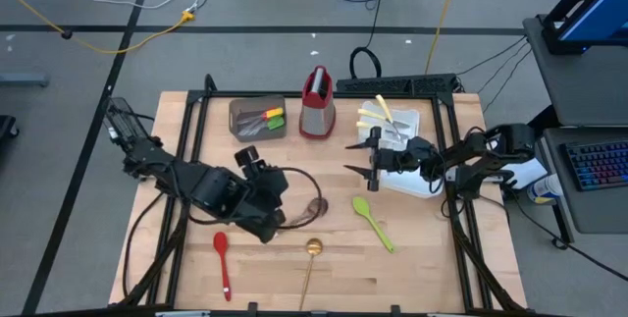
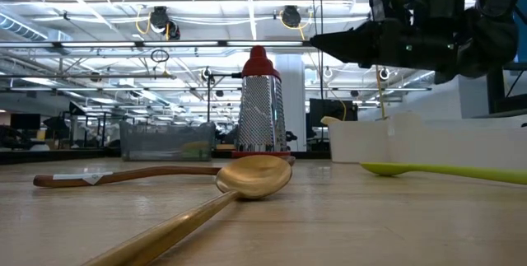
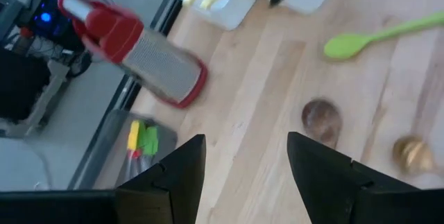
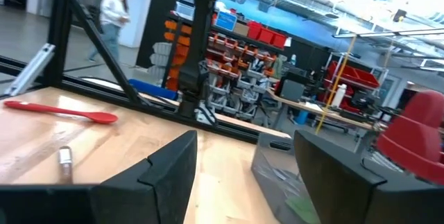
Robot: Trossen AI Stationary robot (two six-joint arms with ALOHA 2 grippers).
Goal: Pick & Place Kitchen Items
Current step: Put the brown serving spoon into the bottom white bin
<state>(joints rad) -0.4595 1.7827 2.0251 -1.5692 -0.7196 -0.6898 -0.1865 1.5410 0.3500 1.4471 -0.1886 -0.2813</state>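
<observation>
My left gripper [image 1: 253, 163] hangs open and empty over the table's middle; its fingers also show spread in the left wrist view [image 3: 246, 141]. My right gripper [image 1: 355, 157] is open and empty above the table, pointing toward the left edge, beside the white tray [image 1: 417, 182]. On the table lie a red spoon [image 1: 223, 258], a gold long-handled spoon [image 1: 312, 256], a wooden spoon [image 1: 306, 207] and a green spoon [image 1: 373, 221]. Yellow-handled knives [image 1: 378, 116] lie in the tray. Green, yellow and red utensils [image 1: 270, 119] lie in the bin [image 1: 238, 121].
An upright red-and-steel grater [image 1: 316, 101] stands at the far middle, between the bin and the tray. The wooden spoon is partly under my left arm. Dark frame rails run along the table's sides. A person [image 4: 111, 16] stands in the room beyond the table.
</observation>
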